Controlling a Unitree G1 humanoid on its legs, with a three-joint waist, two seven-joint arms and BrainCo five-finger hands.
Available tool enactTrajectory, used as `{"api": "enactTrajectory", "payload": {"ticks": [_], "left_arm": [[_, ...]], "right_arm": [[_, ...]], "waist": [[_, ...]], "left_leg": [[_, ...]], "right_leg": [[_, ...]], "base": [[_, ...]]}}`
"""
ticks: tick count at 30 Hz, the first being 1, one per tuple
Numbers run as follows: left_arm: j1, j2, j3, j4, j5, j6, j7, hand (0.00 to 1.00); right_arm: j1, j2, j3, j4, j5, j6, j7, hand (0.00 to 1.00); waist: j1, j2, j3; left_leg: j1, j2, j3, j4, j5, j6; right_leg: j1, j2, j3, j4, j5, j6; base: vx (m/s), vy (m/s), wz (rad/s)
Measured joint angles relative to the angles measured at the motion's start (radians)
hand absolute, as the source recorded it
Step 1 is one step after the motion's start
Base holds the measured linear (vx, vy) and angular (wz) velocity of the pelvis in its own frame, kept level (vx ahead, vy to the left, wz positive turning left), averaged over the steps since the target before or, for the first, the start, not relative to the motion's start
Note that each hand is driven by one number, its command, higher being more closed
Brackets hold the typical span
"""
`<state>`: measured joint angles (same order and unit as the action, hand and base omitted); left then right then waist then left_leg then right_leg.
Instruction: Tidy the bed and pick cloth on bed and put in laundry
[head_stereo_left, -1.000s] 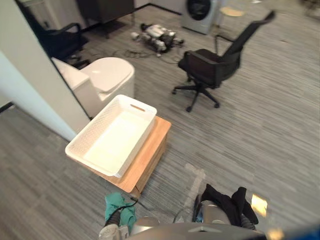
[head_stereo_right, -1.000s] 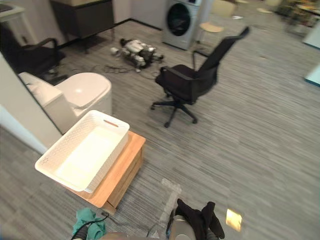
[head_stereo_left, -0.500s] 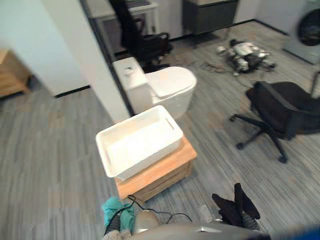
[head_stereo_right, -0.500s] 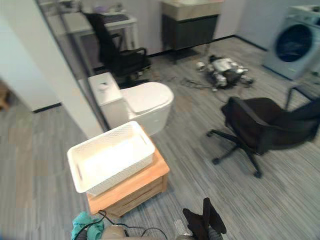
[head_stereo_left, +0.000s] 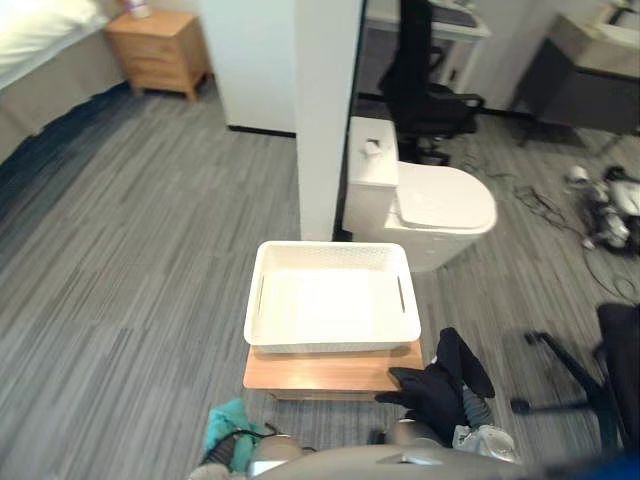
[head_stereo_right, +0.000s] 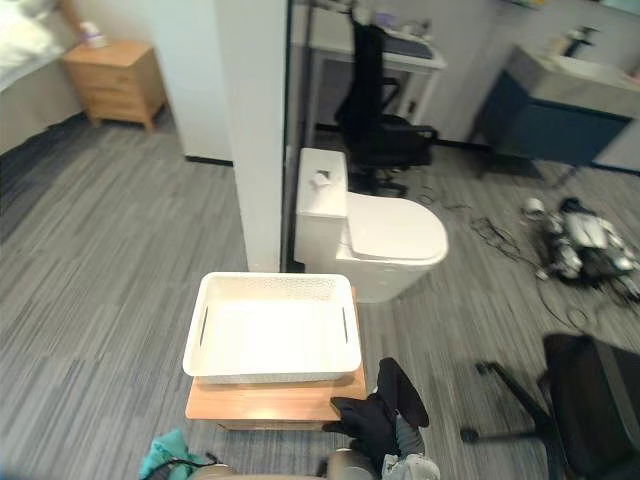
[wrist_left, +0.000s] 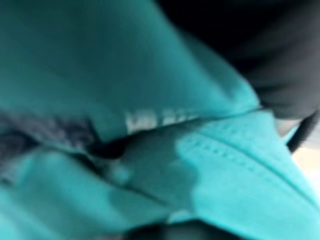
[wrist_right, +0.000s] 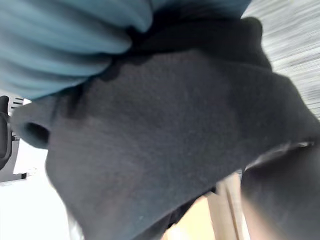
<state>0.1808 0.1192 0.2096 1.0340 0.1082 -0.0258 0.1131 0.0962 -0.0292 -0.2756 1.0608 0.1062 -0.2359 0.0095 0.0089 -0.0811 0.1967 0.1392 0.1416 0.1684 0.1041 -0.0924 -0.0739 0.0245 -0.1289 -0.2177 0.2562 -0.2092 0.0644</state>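
Teal cloth (head_stereo_left: 232, 425) drapes left robot hand (head_stereo_left: 216, 466), black cloth (head_stereo_left: 440, 385) drapes right robot hand (head_stereo_left: 478, 441); grips can't tell. Likely bound for basket (head_stereo_left: 262, 300), centre.

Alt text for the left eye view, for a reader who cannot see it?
An empty white basket sits on a low wooden stand on grey floor, a toilet behind it. At the near edge, a teal cloth shows lower left and a black cloth lower right.

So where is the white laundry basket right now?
In the eye views the white basket sits mid-frame on a low wooden stand, just in front of the white toilet, with the black cloth near its right front corner.
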Motion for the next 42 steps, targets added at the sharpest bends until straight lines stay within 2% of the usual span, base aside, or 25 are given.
{"api": "enactTrajectory", "payload": {"ticks": [1,2,3,7,9,11,13,15,16,18,20,25,27,29,32,37,42], "left_arm": [[0.010,-0.017,0.001,0.000,-0.001,-0.007,0.000,1.00],[0.032,-0.029,0.008,0.001,-0.004,-0.007,0.001,1.00],[0.046,-0.033,0.009,0.001,-0.005,-0.007,0.001,1.00],[0.063,-0.027,0.030,0.000,-0.009,-0.009,-0.008,1.00],[0.064,-0.017,0.037,-0.002,-0.009,-0.009,-0.028,1.00],[0.071,-0.013,0.036,-0.026,-0.009,-0.007,-0.046,1.00],[0.072,-0.008,0.037,-0.045,-0.010,-0.007,-0.071,1.00],[0.074,0.008,0.036,-0.074,-0.010,-0.008,-0.099,1.00],[0.074,0.011,0.036,-0.079,-0.010,-0.007,-0.106,1.00],[0.088,0.028,0.036,-0.103,-0.009,-0.005,-0.115,1.00],[0.100,0.034,0.033,-0.106,-0.010,0.001,-0.116,1.00],[0.127,0.036,0.024,-0.104,-0.010,-0.001,-0.141,1.00],[0.133,0.036,0.024,-0.104,-0.010,-0.005,-0.149,1.00],[0.152,0.036,0.025,-0.104,-0.010,-0.010,-0.151,1.00],[0.162,0.037,0.026,-0.099,-0.009,-0.022,-0.154,1.00],[0.162,0.043,0.030,-0.099,-0.008,-0.027,-0.160,1.00],[0.154,0.046,0.048,-0.098,-0.008,-0.031,-0.181,1.00]], "right_arm": [[-0.003,-0.012,0.000,0.002,0.011,0.005,-0.010,1.00],[-0.004,-0.009,-0.001,0.005,0.022,0.015,-0.016,1.00],[-0.005,-0.009,-0.004,0.005,0.030,0.019,-0.018,1.00],[-0.003,-0.007,-0.063,0.004,0.073,0.044,-0.098,1.00],[-0.006,-0.008,-0.103,-0.020,0.074,0.044,-0.150,1.00],[-0.017,-0.014,-0.153,-0.067,0.065,0.042,-0.187,1.00],[-0.025,-0.037,-0.195,-0.125,0.056,0.030,-0.210,1.00],[-0.042,-0.100,-0.223,-0.217,0.008,0.020,-0.211,1.00],[-0.050,-0.119,-0.230,-0.232,0.006,0.016,-0.204,1.00],[-0.089,-0.231,-0.230,-0.337,0.007,-0.017,-0.146,1.00],[-0.121,-0.283,-0.221,-0.430,0.006,-0.041,-0.105,1.00],[-0.181,-0.350,-0.140,-0.629,0.005,-0.056,-0.010,1.00],[-0.183,-0.352,-0.089,-0.704,0.004,-0.038,0.024,1.00],[-0.185,-0.371,-0.007,-0.769,0.003,0.004,0.072,1.00],[-0.221,-0.377,0.055,-0.783,0.005,0.045,0.112,1.00],[-0.287,-0.378,0.184,-0.770,-0.004,0.091,0.133,1.00],[-0.455,-0.376,0.351,-0.649,-0.023,0.133,0.131,1.00]], "waist": [[0.005,0.030,0.001],[0.007,0.047,-0.002],[0.006,0.049,-0.002],[0.011,0.040,-0.015],[0.011,0.027,-0.025],[0.008,0.025,-0.028],[0.008,0.025,-0.029],[0.005,0.022,-0.031],[0.004,0.022,-0.032],[-0.006,0.021,-0.048],[-0.012,0.023,-0.051],[-0.021,0.032,-0.064],[-0.021,0.033,-0.065],[-0.022,0.034,-0.088],[-0.023,0.034,-0.099],[-0.021,0.041,-0.107],[-0.010,0.043,-0.107]], "left_leg": [[0.010,0.016,0.011,-0.024,0.015,-0.012],[0.027,0.024,0.020,-0.052,0.029,-0.034],[0.034,0.025,0.028,-0.058,0.032,-0.039],[0.104,0.025,0.077,-0.121,0.044,-0.053],[0.106,0.015,0.099,-0.132,0.044,-0.054],[0.104,0.011,0.104,-0.136,0.044,-0.054],[0.105,-0.002,0.127,-0.137,0.045,-0.053],[0.104,-0.023,0.133,-0.137,0.046,-0.051],[0.103,-0.027,0.133,-0.137,0.046,-0.051],[0.085,-0.043,0.131,-0.140,0.049,-0.047],[0.085,-0.047,0.134,-0.149,0.056,-0.035],[0.084,-0.057,0.131,-0.196,0.098,-0.024],[0.082,-0.056,0.125,-0.201,0.106,-0.023],[0.068,-0.057,0.122,-0.202,0.106,-0.023],[0.053,-0.064,0.111,-0.201,0.109,-0.019],[0.050,-0.073,0.097,-0.201,0.111,-0.017],[0.049,-0.072,0.088,-0.201,0.111,-0.016]], "right_leg": [[0.018,0.015,-0.004,-0.012,0.001,-0.003],[0.027,0.025,-0.008,-0.013,0.004,-0.008],[0.032,0.026,-0.010,-0.013,0.005,-0.009],[0.076,0.034,-0.006,-0.033,0.011,-0.007],[0.072,0.030,0.012,-0.055,0.032,0.001],[0.075,0.022,0.014,-0.080,0.062,0.004],[0.076,0.014,0.032,-0.099,0.090,0.010],[0.081,-0.003,0.044,-0.121,0.109,0.020],[0.081,-0.006,0.044,-0.123,0.111,0.020],[0.070,-0.015,0.050,-0.140,0.115,0.023],[0.068,-0.014,0.057,-0.151,0.118,0.027],[0.053,-0.006,0.064,-0.171,0.117,0.026],[0.051,-0.004,0.063,-0.172,0.118,0.025],[0.039,-0.004,0.063,-0.173,0.119,0.025],[0.035,-0.011,0.054,-0.184,0.130,0.029],[0.039,-0.021,0.040,-0.194,0.139,0.032],[0.057,-0.018,0.032,-0.223,0.163,0.032]], "base": [[0.15,-0.089,0.16],[0.16,-0.067,0.06],[0.16,-0.030,0.04],[0.11,0.033,-0.04],[0.04,0.085,-0.19],[0.02,0.096,-0.14],[-0.02,0.092,-0.17],[-0.05,0.097,-0.08],[-0.09,0.071,0.01],[-0.10,0.036,0.00],[-0.09,-0.005,-0.09],[-0.11,-0.036,-0.05],[-0.10,-0.049,0.06],[-0.07,-0.026,0.04],[-0.02,0.012,0.09],[0.02,0.025,0.09],[0.00,0.008,0.05]]}}
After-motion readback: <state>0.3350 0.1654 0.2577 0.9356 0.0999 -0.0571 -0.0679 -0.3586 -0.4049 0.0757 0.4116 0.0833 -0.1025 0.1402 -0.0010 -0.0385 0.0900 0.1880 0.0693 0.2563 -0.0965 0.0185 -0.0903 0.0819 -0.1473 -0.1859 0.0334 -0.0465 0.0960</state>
